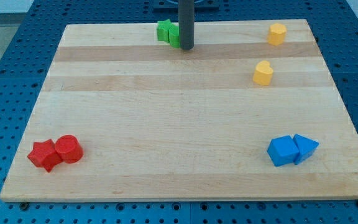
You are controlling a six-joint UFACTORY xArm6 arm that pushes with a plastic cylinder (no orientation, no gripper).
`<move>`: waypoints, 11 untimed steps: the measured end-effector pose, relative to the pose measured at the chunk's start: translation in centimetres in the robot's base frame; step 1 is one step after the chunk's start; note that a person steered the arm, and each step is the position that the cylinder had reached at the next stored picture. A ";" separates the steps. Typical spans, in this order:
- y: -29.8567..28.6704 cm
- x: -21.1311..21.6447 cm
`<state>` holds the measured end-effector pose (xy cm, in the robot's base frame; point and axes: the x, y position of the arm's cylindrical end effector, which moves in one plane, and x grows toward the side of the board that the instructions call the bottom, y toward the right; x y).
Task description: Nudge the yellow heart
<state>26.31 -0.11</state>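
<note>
my tip (pixel 186 48) rests bare, holding nothing, at the wooden board's (pixel 166 118) top edge, right beside the nearer of two green blocks (pixel 168 32) on its left; the yellow heart (pixel 263 73) sits well apart at upper right, below a yellow hexagonal block (pixel 276 33); red blocks (pixel 56 152) lower left; blue blocks (pixel 291 150) lower right

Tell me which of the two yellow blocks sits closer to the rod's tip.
The yellow heart, lower and slightly left of the yellow hexagon, is nearer my tip.

My tip (pixel 186 48) stands upright, at the view's top centre.
</note>
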 end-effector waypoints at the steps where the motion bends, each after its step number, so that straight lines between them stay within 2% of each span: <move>1: 0.3 -1.9; 2: 2.5 -0.7; 5: 17.8 9.5; 7: 24.7 12.0; 8: 22.2 15.3; 10: 4.3 15.9; 11: 7.5 18.7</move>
